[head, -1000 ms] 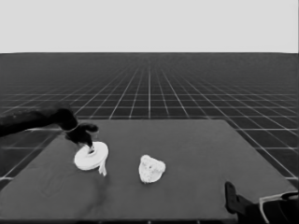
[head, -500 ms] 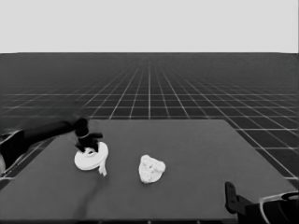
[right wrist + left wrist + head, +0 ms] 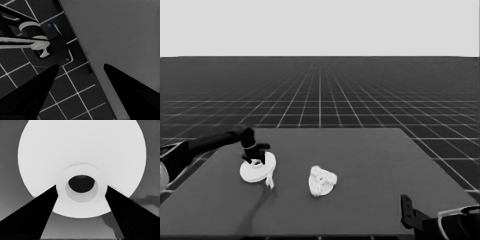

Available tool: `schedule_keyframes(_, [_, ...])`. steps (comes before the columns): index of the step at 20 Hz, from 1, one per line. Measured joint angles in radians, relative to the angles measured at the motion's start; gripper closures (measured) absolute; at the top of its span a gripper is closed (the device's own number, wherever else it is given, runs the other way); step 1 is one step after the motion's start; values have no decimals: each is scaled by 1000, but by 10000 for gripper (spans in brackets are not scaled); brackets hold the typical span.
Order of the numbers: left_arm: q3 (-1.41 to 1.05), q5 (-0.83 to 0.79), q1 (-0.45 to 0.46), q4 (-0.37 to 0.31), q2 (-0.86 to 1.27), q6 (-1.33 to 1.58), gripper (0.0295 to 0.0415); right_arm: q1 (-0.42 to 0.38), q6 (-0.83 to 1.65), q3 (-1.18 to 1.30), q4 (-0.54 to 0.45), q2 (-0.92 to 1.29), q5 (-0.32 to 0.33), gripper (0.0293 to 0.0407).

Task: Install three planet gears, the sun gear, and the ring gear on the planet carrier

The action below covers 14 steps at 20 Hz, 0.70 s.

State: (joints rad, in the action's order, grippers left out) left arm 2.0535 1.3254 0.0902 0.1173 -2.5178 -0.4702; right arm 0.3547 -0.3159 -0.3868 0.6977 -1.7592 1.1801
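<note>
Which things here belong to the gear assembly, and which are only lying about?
Job: round white part, under the left hand; white cluster of parts nearby, probably gears.
Lying about: thin white piece beside the round part; parked right hand; dark machinery with blue lights.

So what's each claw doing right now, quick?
Left gripper: open, its fingers on either side of the round part's centre hub.
Right gripper: open, holding nothing, parked by the table's corner.
</note>
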Motion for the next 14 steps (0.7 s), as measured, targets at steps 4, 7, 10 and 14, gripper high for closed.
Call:
schedule_keyframes(4, [0,0,0,0,0,0,362,0,0,0,0,0,0,315])
schedule_keyframes(7, [-94,66,-55,-20,44,-42,362,0,0,0,0,0,0,315])
schedule_keyframes(10, [-142,141,-152,-62,70,-60,362,0,0,0,0,0,0,315])
schedule_keyframes(14, [-142,157,-171,-73,70,-60,362,0,0,0,0,0,0,315])
